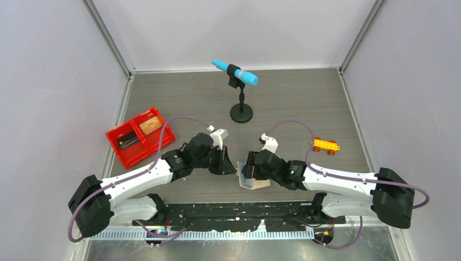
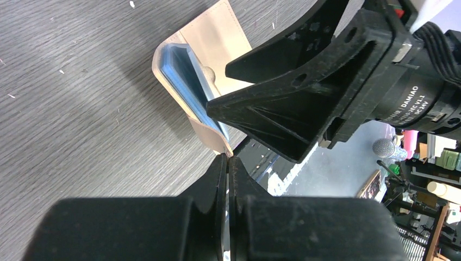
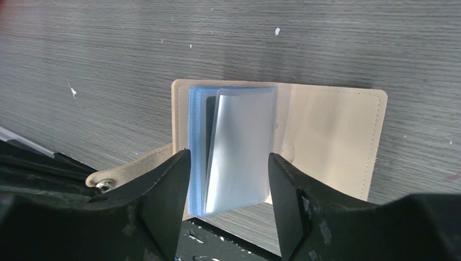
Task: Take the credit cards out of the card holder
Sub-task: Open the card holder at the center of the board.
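Note:
The tan card holder (image 1: 255, 183) is held open above the table near the front edge, between both grippers. Its blue-grey plastic sleeves (image 3: 234, 147) stand up from the spine. My right gripper (image 3: 227, 157) is open, with one jaw on each side of the sleeves; it shows from above in the top view (image 1: 245, 175). My left gripper (image 2: 228, 159) is shut on the holder's near edge (image 2: 217, 142); it shows in the top view (image 1: 231, 167). A dark card (image 1: 128, 142) and a tan-orange card (image 1: 150, 125) lie in the red tray (image 1: 117, 149). I cannot tell whether the sleeves hold a card.
A blue microphone (image 1: 235, 72) on a black stand (image 1: 241, 114) is at the back centre. An orange-yellow toy car (image 1: 325, 145) sits at the right. The holder's snap tab (image 3: 106, 184) points left. Walls close in the table on three sides.

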Tool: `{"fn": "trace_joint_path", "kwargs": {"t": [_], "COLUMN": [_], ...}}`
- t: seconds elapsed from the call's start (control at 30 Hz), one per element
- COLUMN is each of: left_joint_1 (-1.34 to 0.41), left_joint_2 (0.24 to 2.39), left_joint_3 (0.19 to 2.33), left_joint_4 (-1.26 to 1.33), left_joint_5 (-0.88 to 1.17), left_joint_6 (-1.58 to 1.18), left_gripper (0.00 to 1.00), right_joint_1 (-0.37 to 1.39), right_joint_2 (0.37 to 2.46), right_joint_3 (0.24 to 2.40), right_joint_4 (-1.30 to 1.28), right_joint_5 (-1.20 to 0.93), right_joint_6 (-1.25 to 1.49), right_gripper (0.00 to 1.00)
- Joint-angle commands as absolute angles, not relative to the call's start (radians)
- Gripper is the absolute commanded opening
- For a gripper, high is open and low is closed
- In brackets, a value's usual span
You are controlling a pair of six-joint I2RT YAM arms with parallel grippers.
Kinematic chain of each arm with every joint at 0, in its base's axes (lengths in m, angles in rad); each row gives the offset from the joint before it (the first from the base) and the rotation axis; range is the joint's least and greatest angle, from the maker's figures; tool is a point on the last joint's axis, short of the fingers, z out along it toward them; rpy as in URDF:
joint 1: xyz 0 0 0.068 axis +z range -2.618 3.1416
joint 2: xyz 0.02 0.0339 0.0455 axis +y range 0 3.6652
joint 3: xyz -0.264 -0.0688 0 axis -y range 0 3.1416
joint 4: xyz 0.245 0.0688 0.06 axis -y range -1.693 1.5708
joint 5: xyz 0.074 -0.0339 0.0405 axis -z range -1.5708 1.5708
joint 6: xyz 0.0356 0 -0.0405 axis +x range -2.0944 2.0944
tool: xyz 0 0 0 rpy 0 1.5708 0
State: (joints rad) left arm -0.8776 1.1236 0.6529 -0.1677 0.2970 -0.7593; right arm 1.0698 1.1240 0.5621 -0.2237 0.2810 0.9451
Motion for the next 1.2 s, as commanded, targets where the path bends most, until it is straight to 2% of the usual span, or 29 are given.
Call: {"fn": "trace_joint_path", "kwargs": {"t": [0.0,0.2,0.53,0.93,1.17], "left_joint_1": [-0.879,-0.879,-0.879,-0.879,-0.879], "left_joint_2": [1.105,1.099,1.094,1.074,1.08], "left_joint_3": [0.655,0.645,0.638,0.629,0.637], "left_joint_4": [-0.118,-0.118,-0.121,-0.133,-0.13], "left_joint_5": [0.301,0.289,0.283,0.269,0.275], "left_joint_6": [-0.763,-0.762,-0.76,-0.759,-0.761], "left_gripper": [0.0,0.0,0.0,0.0,0.0], "right_joint_1": [1.074,1.074,1.074,1.071,1.076], "right_joint_2": [1.133,1.111,1.106,1.017,0.906], "right_joint_3": [0.555,0.531,0.513,0.586,0.605], "right_joint_4": [-0.184,-0.218,-0.229,-0.519,-0.401], "right_joint_5": [0.305,0.348,0.359,0.508,0.414], "right_joint_6": [0.955,0.959,0.97,0.98,0.923], "right_gripper": [0.59,0.53,0.52,0.51,0.51]}}
